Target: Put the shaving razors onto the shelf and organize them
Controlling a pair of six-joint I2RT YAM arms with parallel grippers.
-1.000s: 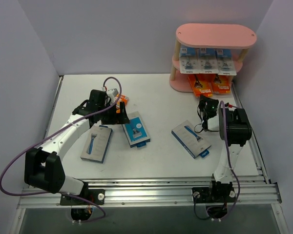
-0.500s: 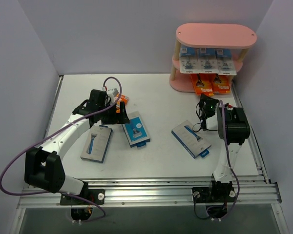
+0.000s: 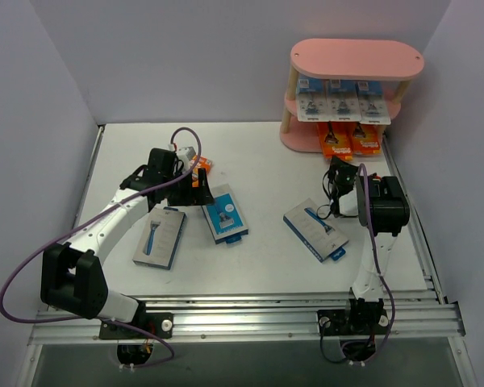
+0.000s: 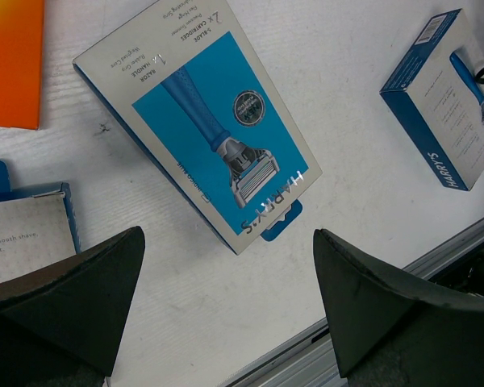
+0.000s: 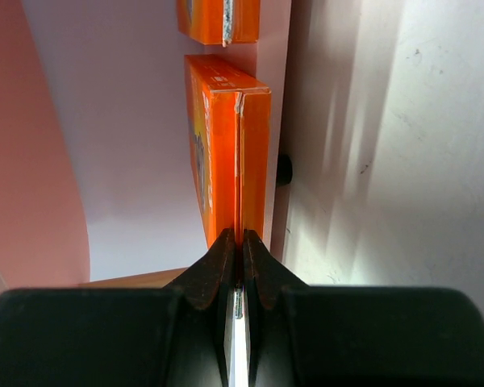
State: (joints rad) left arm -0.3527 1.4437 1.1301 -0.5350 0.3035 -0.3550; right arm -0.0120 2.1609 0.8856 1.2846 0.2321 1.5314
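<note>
The right claw [image 5: 235,240] is closed on the narrow edge of an orange box [image 5: 226,145] standing on the lowest board of the shelf [image 3: 355,56]; a second orange box [image 5: 218,20] stands just beside the first. The left claw [image 4: 227,242] is spread wide and holds nothing; below its gap a blue razor box [image 4: 202,121] lies flat; an orange pack [image 3: 200,165] lies just beyond that claw, a second blue-grey box [image 3: 160,236] near it on the left. A third blue-grey box [image 3: 315,229] lies by the right arm, well apart from the middle one, with bare surface between them and on toward the shelf. The shelf stands in the far right corner, near the wall; three blister cards [image 3: 343,103] line its middle board. The table [image 3: 258,153] is white; pale lilac walls [image 3: 185,56] close three sides; a metal rail [image 3: 250,316] runs along the near edge.
</note>
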